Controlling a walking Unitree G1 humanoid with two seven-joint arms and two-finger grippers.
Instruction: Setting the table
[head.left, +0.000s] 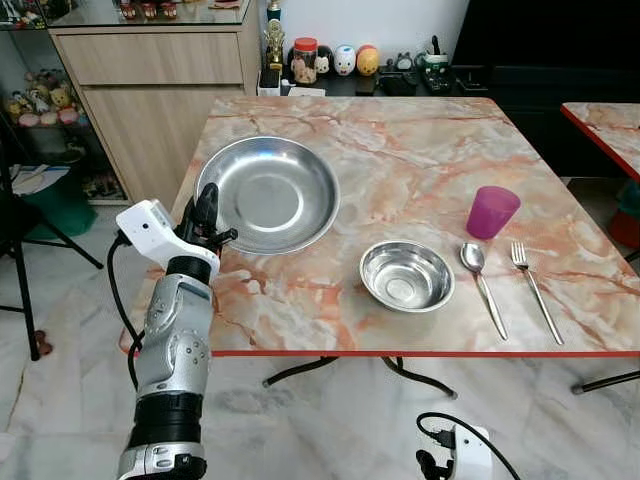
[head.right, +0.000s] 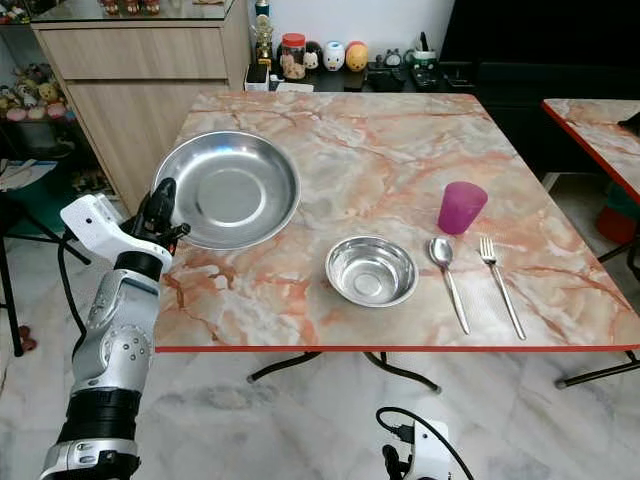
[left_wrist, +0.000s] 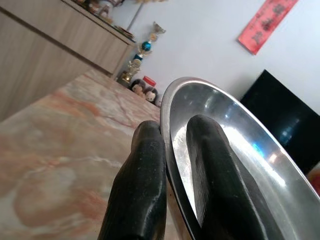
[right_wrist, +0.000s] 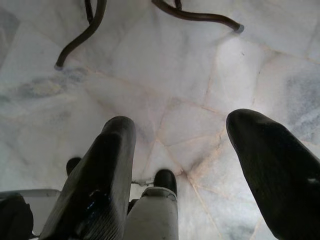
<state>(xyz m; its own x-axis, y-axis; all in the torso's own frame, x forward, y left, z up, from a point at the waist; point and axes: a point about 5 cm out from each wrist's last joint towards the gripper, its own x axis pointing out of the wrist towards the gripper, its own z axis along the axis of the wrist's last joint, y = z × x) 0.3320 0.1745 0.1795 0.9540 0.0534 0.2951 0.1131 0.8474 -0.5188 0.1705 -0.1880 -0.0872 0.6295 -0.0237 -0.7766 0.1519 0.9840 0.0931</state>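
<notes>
A large steel plate (head.left: 266, 190) is held in the air above the marble table (head.left: 400, 150) at its left side. My left gripper (head.left: 206, 205) is shut on the plate's near left rim; in the left wrist view one finger (left_wrist: 142, 185) is under the rim and the other lies inside the plate (left_wrist: 240, 150). A small steel bowl (head.left: 406, 275) sits near the front edge. To its right are a spoon (head.left: 482, 280), a fork (head.left: 535, 290) and a purple cup (head.left: 492, 211). My right gripper (right_wrist: 182, 150) hangs open over the floor.
A wooden cabinet (head.left: 150, 90) stands behind the table's left corner. Jars and figurines (head.left: 330, 62) line a low shelf at the back. A second table's corner (head.left: 605, 125) is at the right. A chair leg (head.left: 25, 300) stands at the left.
</notes>
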